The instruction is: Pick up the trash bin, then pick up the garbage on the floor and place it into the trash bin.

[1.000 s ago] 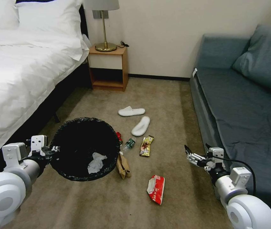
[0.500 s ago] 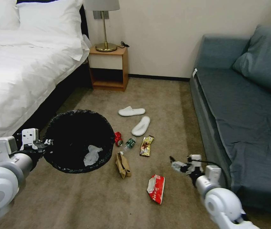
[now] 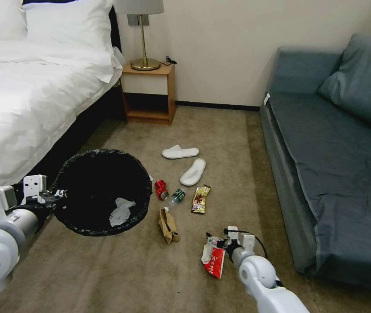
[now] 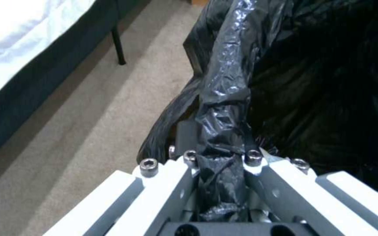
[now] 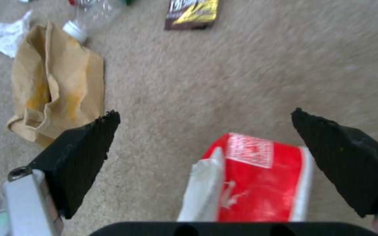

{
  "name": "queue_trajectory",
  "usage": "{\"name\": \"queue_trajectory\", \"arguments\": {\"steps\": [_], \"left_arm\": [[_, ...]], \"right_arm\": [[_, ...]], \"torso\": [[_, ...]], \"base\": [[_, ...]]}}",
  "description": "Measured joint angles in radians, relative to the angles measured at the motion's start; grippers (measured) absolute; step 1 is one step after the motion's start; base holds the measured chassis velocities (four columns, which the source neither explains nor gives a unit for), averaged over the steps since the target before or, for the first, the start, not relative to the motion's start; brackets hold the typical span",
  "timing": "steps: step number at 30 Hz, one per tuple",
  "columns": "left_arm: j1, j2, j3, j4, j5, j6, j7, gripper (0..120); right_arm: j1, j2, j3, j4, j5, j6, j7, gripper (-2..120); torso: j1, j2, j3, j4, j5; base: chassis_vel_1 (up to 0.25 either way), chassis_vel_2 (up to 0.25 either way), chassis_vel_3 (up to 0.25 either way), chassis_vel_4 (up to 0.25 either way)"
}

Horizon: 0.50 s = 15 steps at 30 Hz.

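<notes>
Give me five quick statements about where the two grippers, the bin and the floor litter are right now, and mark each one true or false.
1. The left gripper is shut on the rim of the round black-bagged trash bin. True.
2. The right gripper is shut on the brown paper bag. False: it is open, fingers either side of the red-and-white wrapper; the crumpled brown paper bag lies apart on the carpet.
3. A crumpled white tissue lies inside the bin. True.
4. The small red can is inside the bin. False: it lies on the carpet beside the small green bottle.
5. Both flat white slippers sit on the sofa. False: they lie on the carpet.
</notes>
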Motion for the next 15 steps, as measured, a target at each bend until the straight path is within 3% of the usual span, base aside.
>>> {"name": "queue_trajectory", "arguments": {"steps": [15], "left_arm": [[0.015,0.004,-0.015,0.001,-0.009,0.000,0.009,2]], "right_arm": [[0.107,0.096,-0.021,-0.259,-0.015,0.032,0.016,100]], "torso": [[0.000,0.000,0.000,0.0001,0.0003]], "base": [[0.000,0.000,0.000,0.000]]}}
